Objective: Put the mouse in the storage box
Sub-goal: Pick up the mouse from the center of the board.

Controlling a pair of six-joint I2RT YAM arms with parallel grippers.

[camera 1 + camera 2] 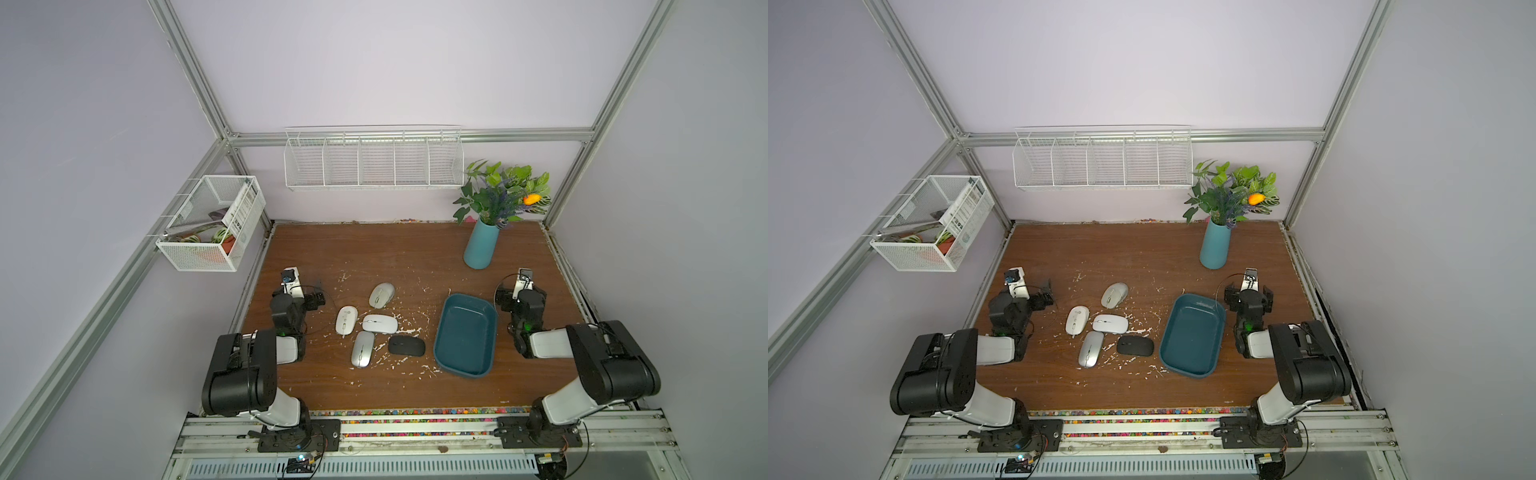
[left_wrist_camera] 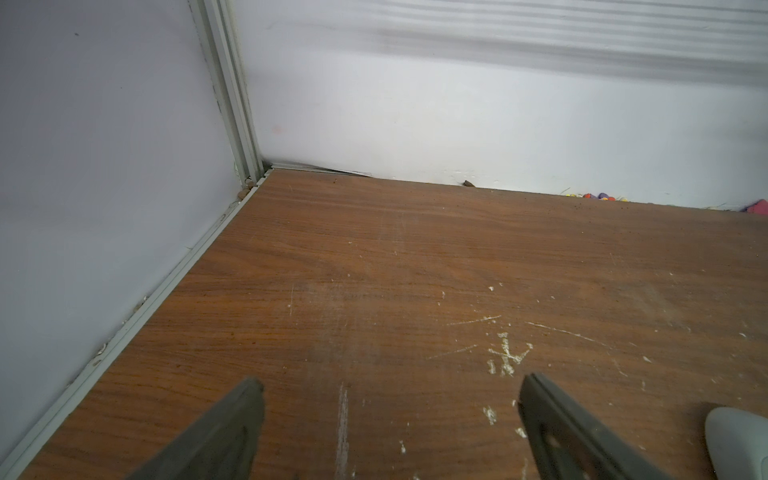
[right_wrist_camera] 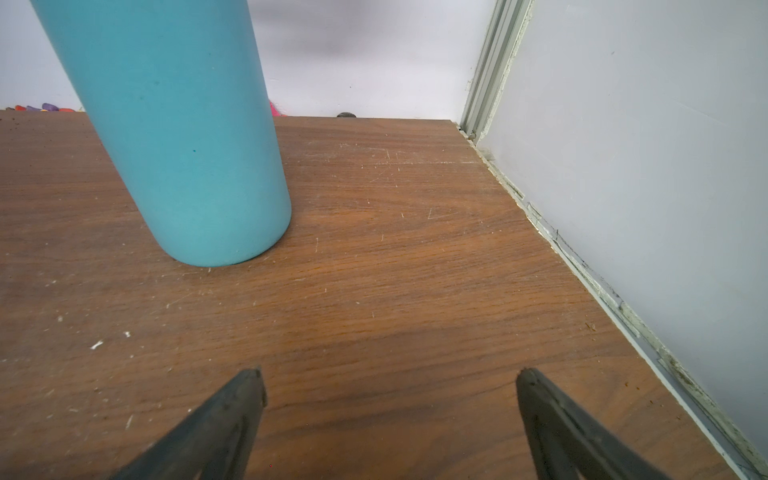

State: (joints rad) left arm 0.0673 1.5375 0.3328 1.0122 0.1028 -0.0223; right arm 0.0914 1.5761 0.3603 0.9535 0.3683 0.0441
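Both fully apart, holding nothing: left tool (image 2: 391,380), right tool (image 3: 390,372), above table (image 2: 374,249).

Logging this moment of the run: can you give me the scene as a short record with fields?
mice on table: grey mouse, oval white mouse, crosswise white mouse, silver mouse, black mouse
storage box: empty, right of the mice
nearest the box: black mouse
left end effector: open, empty
right end effector: open, empty, facing the vase
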